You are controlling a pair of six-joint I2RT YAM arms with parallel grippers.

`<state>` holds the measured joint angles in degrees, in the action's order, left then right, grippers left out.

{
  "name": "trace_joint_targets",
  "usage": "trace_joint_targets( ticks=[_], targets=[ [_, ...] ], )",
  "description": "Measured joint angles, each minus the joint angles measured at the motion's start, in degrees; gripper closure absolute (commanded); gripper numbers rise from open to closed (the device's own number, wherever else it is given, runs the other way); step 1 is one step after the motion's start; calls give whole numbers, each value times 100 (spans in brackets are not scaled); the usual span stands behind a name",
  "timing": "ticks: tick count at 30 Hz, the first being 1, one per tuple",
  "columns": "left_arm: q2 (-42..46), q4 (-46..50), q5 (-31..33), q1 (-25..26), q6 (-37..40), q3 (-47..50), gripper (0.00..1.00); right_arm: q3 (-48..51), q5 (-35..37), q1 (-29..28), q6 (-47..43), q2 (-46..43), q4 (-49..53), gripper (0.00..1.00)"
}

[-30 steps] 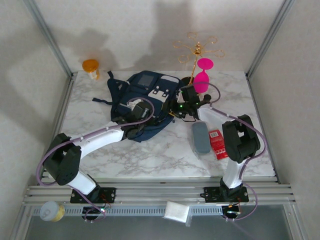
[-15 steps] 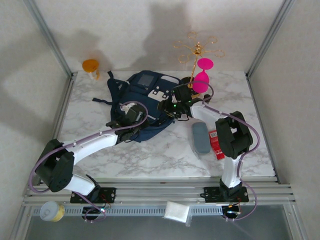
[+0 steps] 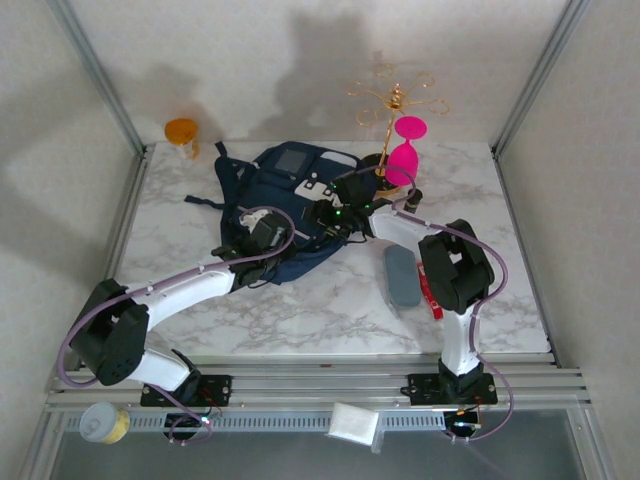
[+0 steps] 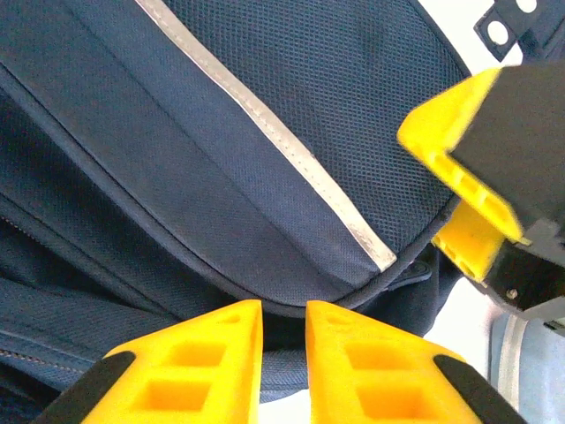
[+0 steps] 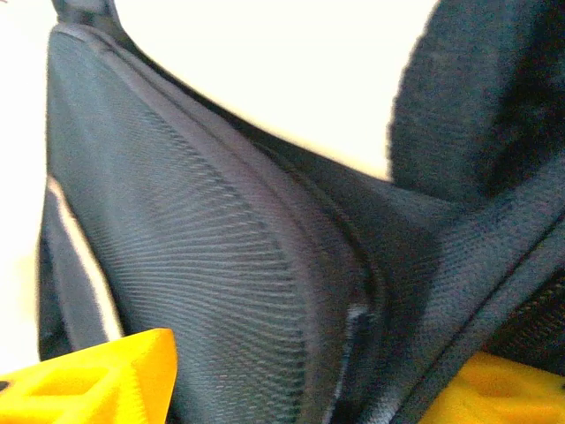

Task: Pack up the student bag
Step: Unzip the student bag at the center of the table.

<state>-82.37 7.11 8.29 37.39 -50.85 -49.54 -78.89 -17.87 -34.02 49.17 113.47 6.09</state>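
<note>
Navy student bag [image 3: 285,195] fabric sits between my wide right jaws; left jaws barely parted, empty; I'd pinch the seam squarely.

The left arm [image 3: 185,288] and the right arm [image 3: 400,228] share one build: smooth white tubular links between chunky black joint housings. A thin purple cable [image 3: 63,352] runs in loops along each one. Each stands on a black base plate [image 3: 185,390] bolted to a ribbed aluminium rail [image 3: 320,382] at the counter's [image 3: 330,315] near edge. A small green light [image 3: 338,212] glows at the right wrist. The left gripper [image 4: 282,349] and the right gripper [image 5: 291,389] have bright yellow fingers moulded with hollow rectangular pockets; the left's carry black strips on their outer edges.
</note>
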Motion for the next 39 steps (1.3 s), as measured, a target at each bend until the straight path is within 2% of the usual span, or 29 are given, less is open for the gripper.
trace_joint_targets(
  ticks=[2, 4, 5, 7, 11, 13, 14, 20, 22, 24, 26, 27, 32, 39],
  targets=[
    [57, -2, -2, 0, -31, 61, 77, 125, -151, 0, 260, -35, -341, 51],
    [144, -4, -4, 0, -61, 125, 76, 205, -275, 0, 422, -35, -546, 52],
    [199, -4, -7, 0, -76, 151, 76, 216, -339, -4, 483, -20, -623, 56],
    [280, 0, -22, 0, -125, 179, 75, 214, -428, -4, 610, -7, -719, 69],
    [518, 0, -66, 0, -221, 249, 70, 225, -535, -11, 763, -17, -835, 74],
    [713, 28, -66, -2, -260, 328, 68, 275, -531, -11, 852, -83, -870, 72],
    [802, 63, -63, -4, -282, 345, 67, 332, -535, -11, 916, -144, -929, 65],
    [931, 170, -59, -11, -310, 350, 64, 382, -483, -57, 1115, -269, -1054, 60],
    [929, 179, -63, -11, -345, 350, 62, 382, -402, -116, 1167, -260, -1082, 68],
    [920, 175, -85, -11, -391, 350, 60, 369, -420, -170, 1239, -199, -1150, 86],
    [914, 179, -90, -9, -444, 350, 58, 356, -529, -210, 1397, -98, -1274, 98],
    [916, 184, -90, -4, -481, 348, 56, 361, -573, -229, 1493, -63, -1320, 100],
    [916, 203, -103, 4, -713, 326, 46, 507, -621, -260, 1956, -208, -1709, 100],
    [756, 225, 37, 313, -938, -79, 45, 1141, -798, -256, 2756, -695, -2503, 100]
  ],
)
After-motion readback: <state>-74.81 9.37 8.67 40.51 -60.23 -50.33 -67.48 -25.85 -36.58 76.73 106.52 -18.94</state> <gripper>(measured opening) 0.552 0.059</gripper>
